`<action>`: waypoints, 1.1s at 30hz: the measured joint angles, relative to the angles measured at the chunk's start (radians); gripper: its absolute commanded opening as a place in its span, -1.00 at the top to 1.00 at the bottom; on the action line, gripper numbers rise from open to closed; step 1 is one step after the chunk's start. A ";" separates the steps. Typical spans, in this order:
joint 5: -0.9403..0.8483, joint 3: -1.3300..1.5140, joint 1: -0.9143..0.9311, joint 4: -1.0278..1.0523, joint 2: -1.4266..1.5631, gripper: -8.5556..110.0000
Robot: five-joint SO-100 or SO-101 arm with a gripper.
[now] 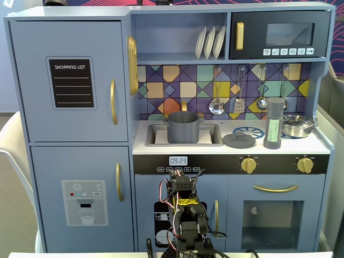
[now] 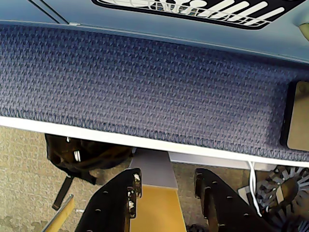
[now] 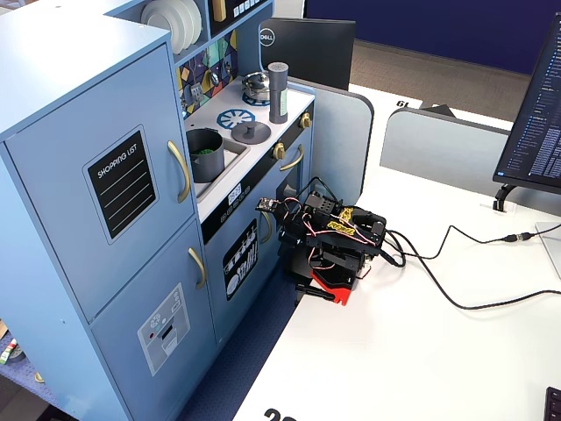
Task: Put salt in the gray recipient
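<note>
The salt point(image 1: 274, 123) is a tall gray shaker with a pale green label. It stands upright on the toy kitchen's counter at the right, and in a fixed view from the side point(image 3: 278, 92) it is at the far end. The gray recipient point(image 1: 183, 127) is a matte gray pot standing in the sink, also seen from the side point(image 3: 205, 154). My arm point(image 1: 185, 220) is folded low in front of the kitchen, far below both point(image 3: 329, 237). In the wrist view my gripper point(image 2: 166, 176) is open and empty, pointing down at the floor.
A flat gray lid with a knob point(image 1: 239, 141) lies between pot and salt. A shiny steel pan point(image 1: 297, 126) sits right of the salt. Utensils hang on the back wall point(image 1: 239, 102). Cables point(image 3: 456, 263) run across the white table. A blue partition point(image 2: 154, 87) stands ahead.
</note>
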 measured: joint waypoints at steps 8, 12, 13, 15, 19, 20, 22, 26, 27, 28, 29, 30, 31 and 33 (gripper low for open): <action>0.000 0.000 0.012 0.000 0.000 0.85; 0.000 0.000 0.025 0.000 0.000 0.85; 0.000 0.000 0.026 0.000 0.000 0.85; 0.005 0.000 0.026 0.000 0.000 0.86; 0.026 -0.012 0.041 0.012 0.000 0.86; 0.026 -0.031 0.054 0.015 -0.003 0.86; 0.014 -0.101 0.103 0.015 -0.032 0.86; -0.014 -0.287 0.272 -0.043 -0.084 0.86; -0.018 -0.336 0.325 -0.072 -0.095 0.86; -0.023 -0.380 0.377 -0.106 -0.107 0.86; -0.028 -0.425 0.431 -0.144 -0.123 0.86; -0.032 -0.469 0.482 -0.186 -0.141 0.86; -0.032 -0.514 0.534 -0.225 -0.164 0.86; -0.040 -0.589 0.626 -0.324 -0.213 0.73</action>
